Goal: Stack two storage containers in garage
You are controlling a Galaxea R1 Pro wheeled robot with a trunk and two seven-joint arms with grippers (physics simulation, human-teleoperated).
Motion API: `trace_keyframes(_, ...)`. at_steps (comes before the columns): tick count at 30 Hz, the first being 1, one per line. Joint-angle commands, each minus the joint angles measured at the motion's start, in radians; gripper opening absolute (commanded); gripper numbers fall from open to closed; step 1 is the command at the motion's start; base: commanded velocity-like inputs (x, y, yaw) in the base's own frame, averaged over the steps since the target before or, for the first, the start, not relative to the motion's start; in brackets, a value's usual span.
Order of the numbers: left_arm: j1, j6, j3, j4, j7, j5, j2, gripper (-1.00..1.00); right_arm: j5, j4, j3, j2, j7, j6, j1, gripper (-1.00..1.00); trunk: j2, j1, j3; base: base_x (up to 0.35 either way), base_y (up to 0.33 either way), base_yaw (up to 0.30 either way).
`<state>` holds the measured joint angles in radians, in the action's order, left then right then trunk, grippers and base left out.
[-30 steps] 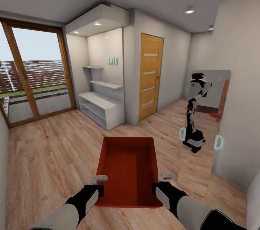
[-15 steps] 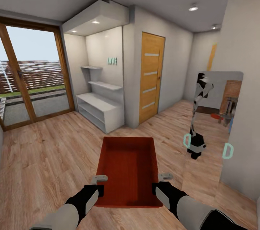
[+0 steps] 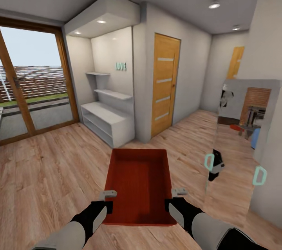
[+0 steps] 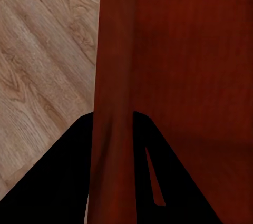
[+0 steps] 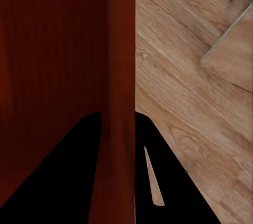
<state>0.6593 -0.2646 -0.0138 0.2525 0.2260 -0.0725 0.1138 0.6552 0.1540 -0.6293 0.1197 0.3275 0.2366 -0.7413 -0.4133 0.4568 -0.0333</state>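
A home, by its fittings: wood plank floor (image 3: 47,171), white built-in shelves (image 3: 105,115) in an alcove, a wood door (image 3: 164,85) just right of them, glass doors (image 3: 33,85) to a garden on their left, a mirror (image 3: 239,144) far right.

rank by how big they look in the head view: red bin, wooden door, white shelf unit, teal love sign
1. Red bin, though it is nearest the camera, which inflates it.
2. Wooden door, a distant second.
3. White shelf unit.
4. Love sign, by far the smallest.

Empty orange-red bin (image 3: 139,181), level, aloft
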Motion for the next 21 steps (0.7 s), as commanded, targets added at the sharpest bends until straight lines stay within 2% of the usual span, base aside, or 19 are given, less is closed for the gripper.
trace_keyframes(1,-0.001,-0.008,-0.006,-0.001,0.011,0.008,-0.006,-1.00,-0.032,0.003,0.008,-0.003,0.010,-0.039,-0.001,-1.00,-0.001,0.001,0.000,0.322,0.000,0.000)
trace_keyframes(21,-0.001,-0.008,-0.006,-0.001,0.012,0.008,-0.006,-1.00,-0.032,0.003,0.008,-0.003,0.010,-0.039,-0.001,-1.00,-0.001,0.001,0.000,0.322,0.000,0.000)
